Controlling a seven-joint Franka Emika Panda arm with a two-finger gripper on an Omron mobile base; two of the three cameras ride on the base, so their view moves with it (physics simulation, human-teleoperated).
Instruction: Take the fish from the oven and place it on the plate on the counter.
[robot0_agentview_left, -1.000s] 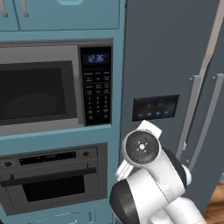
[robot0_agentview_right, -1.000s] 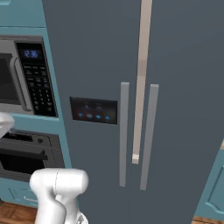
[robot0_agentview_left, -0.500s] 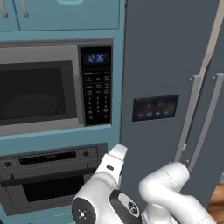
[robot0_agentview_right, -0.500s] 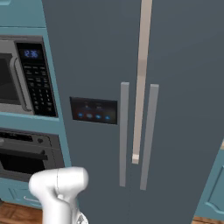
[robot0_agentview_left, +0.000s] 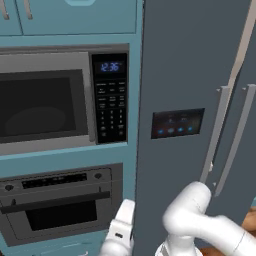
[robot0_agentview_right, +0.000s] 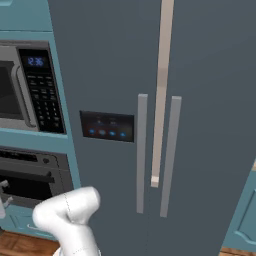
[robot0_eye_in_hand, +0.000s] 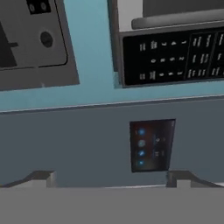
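The oven (robot0_agentview_left: 55, 205) is a grey steel wall unit below the microwave, with a black knob strip, a bar handle and a dark window; its door is shut. It also sits at the lower left of the right base view, oven (robot0_agentview_right: 27, 175). The fish is hidden behind that door. The plate and the counter are out of view. My gripper (robot0_eye_in_hand: 113, 179) is open with nothing between its fingertips (robot0_eye_in_hand: 41, 177). It faces the wall of appliances, with a corner of the oven (robot0_eye_in_hand: 35, 43) at the upper left. My white wrist (robot0_agentview_left: 121, 232) hangs low beside the oven's right edge.
A microwave (robot0_agentview_left: 47, 107) with a keypad and blue clock sits above the oven. A tall dark grey fridge (robot0_agentview_right: 155, 125) with a lit dispenser panel (robot0_agentview_left: 177, 123) and long bar handles stands to the right. Teal cabinet fronts surround the appliances.
My arm has folded down: the hand dropped from in front of the fridge panel to low at the oven's right edge. The jaws stayed open and the appliances have not moved.
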